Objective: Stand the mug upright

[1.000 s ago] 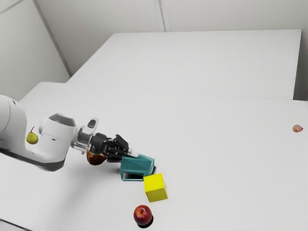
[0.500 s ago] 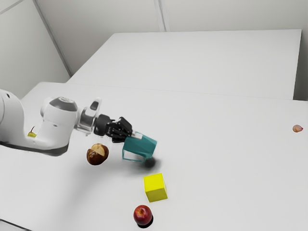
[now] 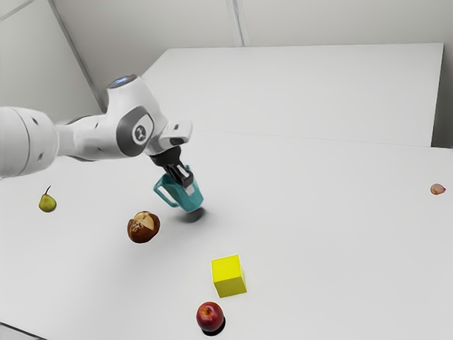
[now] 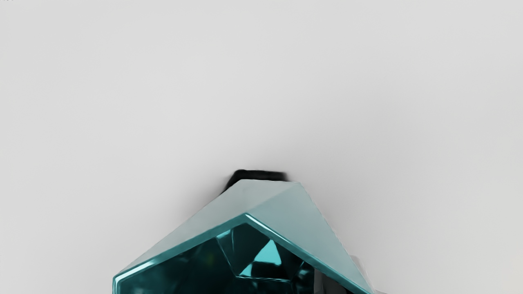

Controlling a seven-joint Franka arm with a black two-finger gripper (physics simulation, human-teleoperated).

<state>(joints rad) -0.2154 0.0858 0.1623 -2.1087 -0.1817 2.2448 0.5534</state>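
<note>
- Exterior view: the arm (image 3: 134, 131) comes in from the exterior view's left, and its black fingers (image 3: 185, 181) point down at the mug (image 3: 191, 201).
- The fingers are closed to about the thickness of the mug's wall and have hold of it near the rim; a pale fingertip lies against its outside.
- The mug is teal and angular, mouth up but leaning, with its base toward the exterior view's right. The handle (image 3: 165, 193) is on the exterior view's left side.
- A dark shadow lies just beneath the base, on the white worktop (image 3: 318, 212); whether the base touches, I cannot tell.
- A brown round object with a pale top (image 3: 143, 227) sits near the mug, nearer and to the exterior view's left. The pear (image 3: 47, 204) is farther left.
- The yellow cube (image 3: 228, 276) is on the near side of the mug, toward the exterior view's right, with the red apple (image 3: 210, 316) nearer still.
- A small pinkish bulb (image 3: 438, 190) lies well apart at the exterior view's far right.
- Wrist view: the mug's open mouth faces the hand, showing a dark, glossy, faceted inside.
- One finger reaches inside the mouth, and part of the other shows just outside the same wall.
- A dark shadow borders the mug's base end.
</note>
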